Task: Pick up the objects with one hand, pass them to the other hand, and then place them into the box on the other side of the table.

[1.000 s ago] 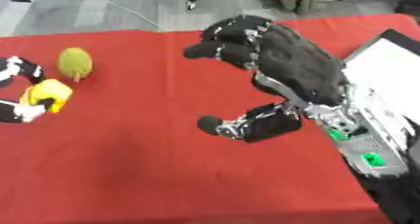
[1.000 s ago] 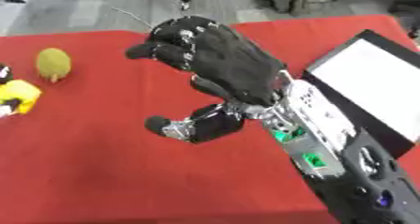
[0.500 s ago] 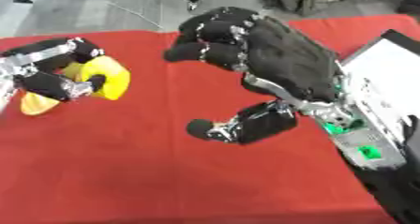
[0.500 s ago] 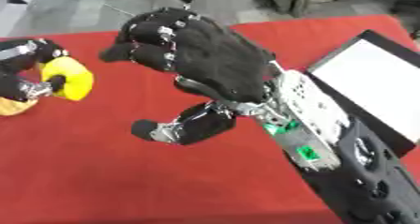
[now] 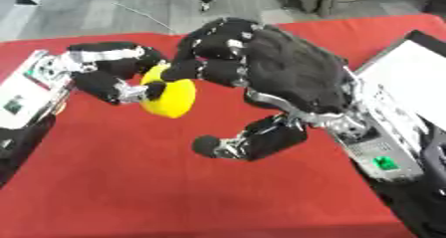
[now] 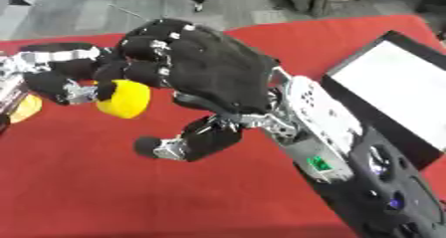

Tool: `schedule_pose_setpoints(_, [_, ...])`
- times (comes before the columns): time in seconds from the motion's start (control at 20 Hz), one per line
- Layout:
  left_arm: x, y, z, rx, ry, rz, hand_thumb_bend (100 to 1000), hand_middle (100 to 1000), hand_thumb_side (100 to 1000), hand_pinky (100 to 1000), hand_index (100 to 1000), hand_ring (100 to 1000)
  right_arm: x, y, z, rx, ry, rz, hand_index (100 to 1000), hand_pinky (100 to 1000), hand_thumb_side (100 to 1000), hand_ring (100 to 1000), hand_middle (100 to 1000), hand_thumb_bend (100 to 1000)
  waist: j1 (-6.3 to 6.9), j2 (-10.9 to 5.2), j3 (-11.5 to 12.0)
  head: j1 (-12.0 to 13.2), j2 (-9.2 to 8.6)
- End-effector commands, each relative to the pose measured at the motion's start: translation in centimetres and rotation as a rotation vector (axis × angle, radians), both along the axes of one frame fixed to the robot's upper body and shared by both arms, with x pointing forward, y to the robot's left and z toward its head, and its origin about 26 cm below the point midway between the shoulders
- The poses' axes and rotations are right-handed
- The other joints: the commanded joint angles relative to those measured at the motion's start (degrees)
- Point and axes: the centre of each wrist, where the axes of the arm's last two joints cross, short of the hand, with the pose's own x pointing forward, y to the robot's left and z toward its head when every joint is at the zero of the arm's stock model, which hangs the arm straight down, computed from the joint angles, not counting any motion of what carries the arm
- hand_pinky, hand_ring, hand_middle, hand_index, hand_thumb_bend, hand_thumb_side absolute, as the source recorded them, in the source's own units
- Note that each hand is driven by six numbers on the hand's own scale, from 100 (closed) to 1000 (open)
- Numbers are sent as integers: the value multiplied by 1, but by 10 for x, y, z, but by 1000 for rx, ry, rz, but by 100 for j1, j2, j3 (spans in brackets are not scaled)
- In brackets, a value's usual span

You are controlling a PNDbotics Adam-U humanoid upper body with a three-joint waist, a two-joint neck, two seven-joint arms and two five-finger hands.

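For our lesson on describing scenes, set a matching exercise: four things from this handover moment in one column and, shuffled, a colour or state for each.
Things:
1. left robot hand
2. right robot hand
3. tablecloth
4. box

Descriptions:
A. red
B. dark rim, pale inside, at the right edge
C. curled round the yellow object
D. fingers spread, reaching toward the yellow object

Pairs: 1-C, 2-D, 3-A, 4-B

A bright yellow object (image 5: 170, 98) shows between the black fingers of the left hand (image 5: 109, 75) and the black right hand (image 5: 261, 65). The table (image 5: 131, 192) is covered in red. The box (image 6: 396, 90) is white inside with a black rim.
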Motion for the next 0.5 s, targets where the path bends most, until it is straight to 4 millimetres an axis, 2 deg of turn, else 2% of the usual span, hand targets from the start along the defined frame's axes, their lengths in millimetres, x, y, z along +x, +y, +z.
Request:
schedule_pose_setpoints(0.05, [-2,-7,14,3,-12,-31,100,512,479,706,608,568,-5,1,6,-12,-33,-14,842,804,378,811,738,399,12,-108,12,-24,-15])
schedule_pose_setpoints(0.5, [-3,-14,12,14,18,-57,100,513,493,707,609,570,1,2,-2,-77,-61,-149,845,811,367,812,753,400,69,-89,26,-73,-15])
